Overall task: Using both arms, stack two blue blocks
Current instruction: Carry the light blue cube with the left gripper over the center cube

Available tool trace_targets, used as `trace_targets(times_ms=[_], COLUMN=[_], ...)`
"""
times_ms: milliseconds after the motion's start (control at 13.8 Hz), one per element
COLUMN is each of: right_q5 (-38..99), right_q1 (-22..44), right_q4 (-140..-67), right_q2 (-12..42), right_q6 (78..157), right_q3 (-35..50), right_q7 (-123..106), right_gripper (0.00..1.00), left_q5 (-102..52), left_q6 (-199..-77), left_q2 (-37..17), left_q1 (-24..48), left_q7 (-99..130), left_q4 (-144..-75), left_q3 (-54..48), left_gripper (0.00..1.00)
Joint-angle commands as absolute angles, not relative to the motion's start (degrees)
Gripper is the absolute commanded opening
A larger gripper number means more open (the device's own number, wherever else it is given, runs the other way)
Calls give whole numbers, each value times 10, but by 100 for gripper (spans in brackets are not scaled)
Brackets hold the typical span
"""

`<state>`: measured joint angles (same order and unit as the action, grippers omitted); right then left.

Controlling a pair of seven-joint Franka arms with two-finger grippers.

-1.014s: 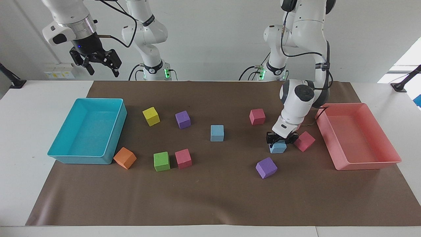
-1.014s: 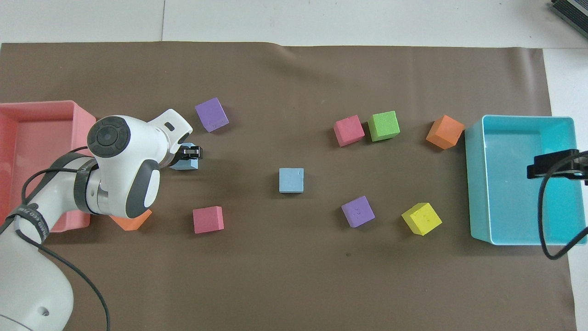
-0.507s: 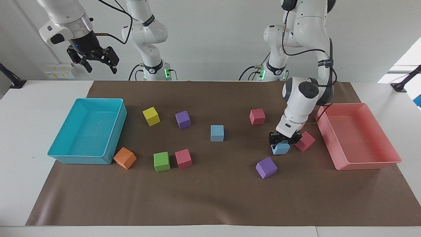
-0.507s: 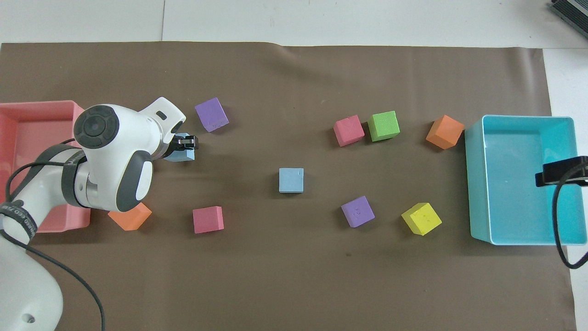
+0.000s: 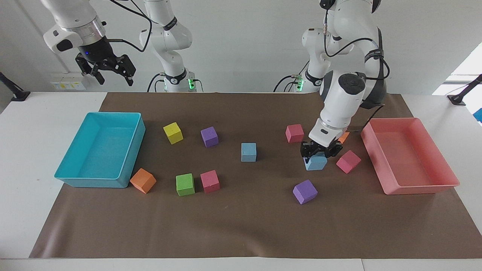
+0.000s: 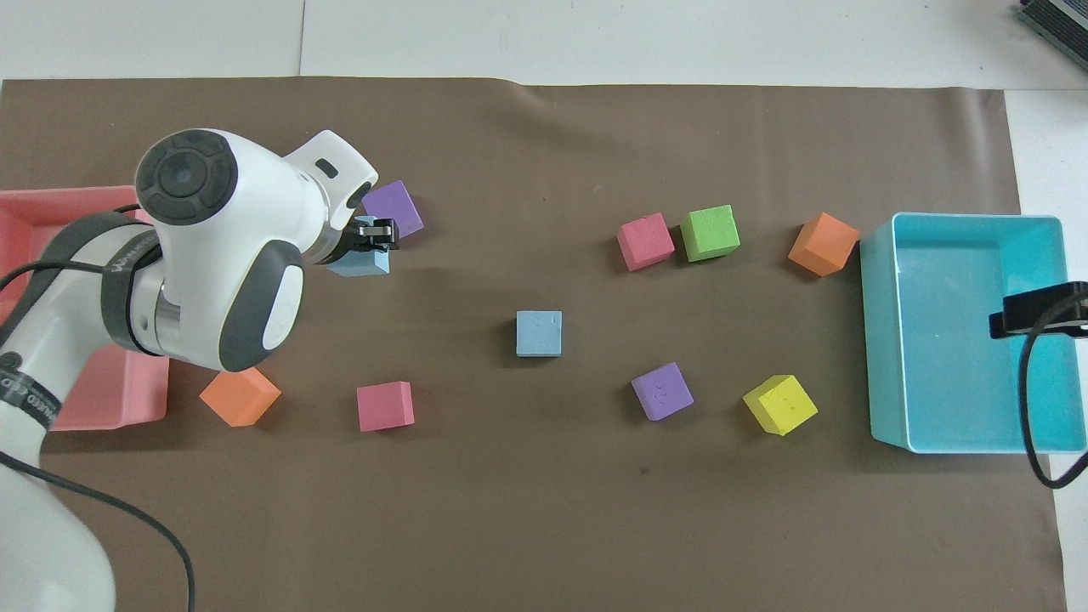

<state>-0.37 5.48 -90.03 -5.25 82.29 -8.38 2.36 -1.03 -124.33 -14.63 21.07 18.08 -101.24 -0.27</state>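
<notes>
Facing view, scanned from the right arm's end: we note the right gripper (image 5: 112,73) raised over the white table (image 5: 22,150) edge with fingers spread, that arm waiting. Next come the turquoise tray (image 5: 64,175) and the brown mat (image 5: 241,226) covering most of the tabletop, scattered with coloured cubes. One blue block (image 5: 248,152) sits mid-mat. Toward the left arm's end, the left gripper (image 5: 318,151) pinches the other blue block (image 5: 315,163), lifted off the mat. A plain white wall (image 5: 244,45) backs the robots.
</notes>
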Motion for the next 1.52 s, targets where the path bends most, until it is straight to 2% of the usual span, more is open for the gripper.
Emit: trace_targets(times_ms=[0,362,652,1232,1449], right_q5=[1,1,1,-8,-12], right_q1=[47,47,47,47,47], right_q4=[-892,-898,-898,-916,-933], right_q2=[-47,-51,-51,-61,-71], right_q6=[824,824,824,831,856], right_q3=[-82,-82,-83,-83,-83], right_q7=[6,6,9,9,8], right_gripper=[100,100,100,100,100], left_q5=[-1,-3,-4,-1,2], left_q6=[-1234,-1239,-1251,-1272,-1274], left_q2=[-159,-170,-177,-195,-197], left_q1=[258,350,388,412,410], left_q7=[205,283,300,350,368], left_q4=[-993,-992,-993,-1003,-1003], left_q3=[4,3,-1,-1,1], left_gripper=[0,0,0,0,0])
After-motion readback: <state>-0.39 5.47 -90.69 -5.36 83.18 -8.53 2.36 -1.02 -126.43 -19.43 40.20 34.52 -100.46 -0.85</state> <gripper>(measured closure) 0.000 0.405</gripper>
